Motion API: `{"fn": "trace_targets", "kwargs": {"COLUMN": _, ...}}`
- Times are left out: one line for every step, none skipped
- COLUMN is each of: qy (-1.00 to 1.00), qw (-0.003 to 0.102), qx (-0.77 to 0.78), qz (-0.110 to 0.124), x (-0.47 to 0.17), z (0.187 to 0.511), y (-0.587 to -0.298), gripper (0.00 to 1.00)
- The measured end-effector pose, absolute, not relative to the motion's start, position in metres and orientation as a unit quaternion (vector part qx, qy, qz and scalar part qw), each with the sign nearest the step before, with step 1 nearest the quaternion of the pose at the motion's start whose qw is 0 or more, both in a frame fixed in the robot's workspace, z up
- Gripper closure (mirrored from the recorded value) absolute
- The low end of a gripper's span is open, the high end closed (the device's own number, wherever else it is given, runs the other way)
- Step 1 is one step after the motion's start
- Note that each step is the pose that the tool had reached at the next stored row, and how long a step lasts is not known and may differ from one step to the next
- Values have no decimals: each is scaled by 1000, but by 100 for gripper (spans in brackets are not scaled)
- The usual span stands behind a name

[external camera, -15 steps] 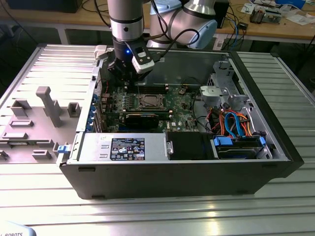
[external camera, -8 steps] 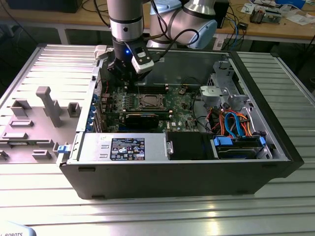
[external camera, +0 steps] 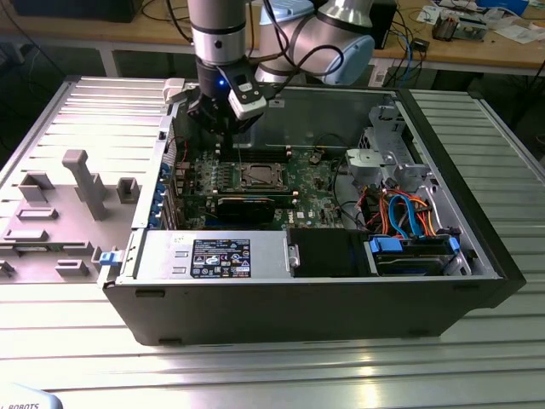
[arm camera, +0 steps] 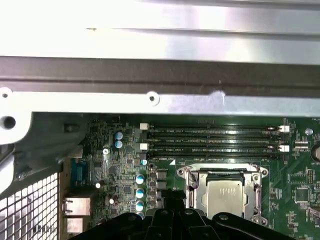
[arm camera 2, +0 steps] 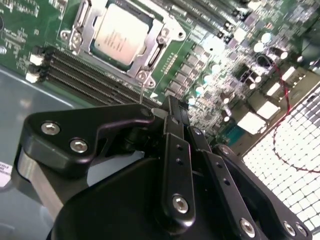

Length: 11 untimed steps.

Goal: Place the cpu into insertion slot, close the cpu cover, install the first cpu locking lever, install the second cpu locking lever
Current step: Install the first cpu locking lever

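Cpu seated in insertion slot at exterior view's centre, cpu cover closed over it; levers' state unclear; hand hovers above, fingers together, empty.

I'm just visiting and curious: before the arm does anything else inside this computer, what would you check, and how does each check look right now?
1. cpu seated in the insertion slot: ok.
2. cpu cover down around the chip: ok, it seems.
3. Locking levers latched: cannot tell.
4. gripper clear of the socket: ok, it hangs beside it.
5. Gripper carrying nothing: ok, as far as visible.
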State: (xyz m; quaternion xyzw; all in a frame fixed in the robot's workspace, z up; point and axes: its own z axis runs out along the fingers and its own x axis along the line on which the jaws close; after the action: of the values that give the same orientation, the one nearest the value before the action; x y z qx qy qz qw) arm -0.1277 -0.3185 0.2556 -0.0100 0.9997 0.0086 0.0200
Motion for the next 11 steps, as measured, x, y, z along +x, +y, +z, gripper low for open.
{"fn": "trace_targets", "kwargs": {"qy": 1000, "qw": 20, "qx": -11, "qz": 9, "x": -127, "z": 256, "y": -318, "gripper": 89}}
{"fn": "trace_targets", "kwargs": {"qy": 1000, "qw": 20, "qx": -13, "qz": 9, "x": -127, "z": 256, "y": -316, "gripper": 89}}
{"fn": "trace_targets", "kwargs": {"qy": 1000, "qw": 20, "qx": -14, "qz": 9, "x": -127, "z": 256, "y": -315, "gripper": 89}}
{"fn": "trace_targets", "kwargs": {"qy": 1000, "qw": 20, "qx": -15, "qz": 9, "x": -127, "z": 256, "y": -314, "gripper": 89}}
{"fn": "trace_targets", "kwargs": {"qy": 1000, "qw": 20, "qx": -15, "qz": 9, "x": -126, "z": 256, "y": -314, "gripper": 89}}
{"fn": "trace_targets", "kwargs": {"qy": 1000, "qw": 20, "qx": -15, "qz": 9, "x": -125, "z": 256, "y": -314, "gripper": 89}}
{"fn": "trace_targets", "kwargs": {"qy": 1000, "qw": 20, "qx": -16, "qz": 9, "x": -123, "z": 256, "y": -314, "gripper": 89}}
{"fn": "trace_targets", "kwargs": {"qy": 1000, "qw": 20, "qx": -16, "qz": 9, "x": -121, "z": 256, "y": -313, "gripper": 89}}
{"fn": "trace_targets", "kwargs": {"qy": 1000, "qw": 20, "qx": -16, "qz": 8, "x": -119, "z": 256, "y": -313, "gripper": 89}}
{"fn": "trace_targets", "kwargs": {"qy": 1000, "qw": 20, "qx": -16, "qz": 8, "x": -117, "z": 255, "y": -313, "gripper": 89}}
{"fn": "trace_targets", "kwargs": {"qy": 1000, "qw": 20, "qx": -16, "qz": 8, "x": -116, "z": 255, "y": -312, "gripper": 89}}
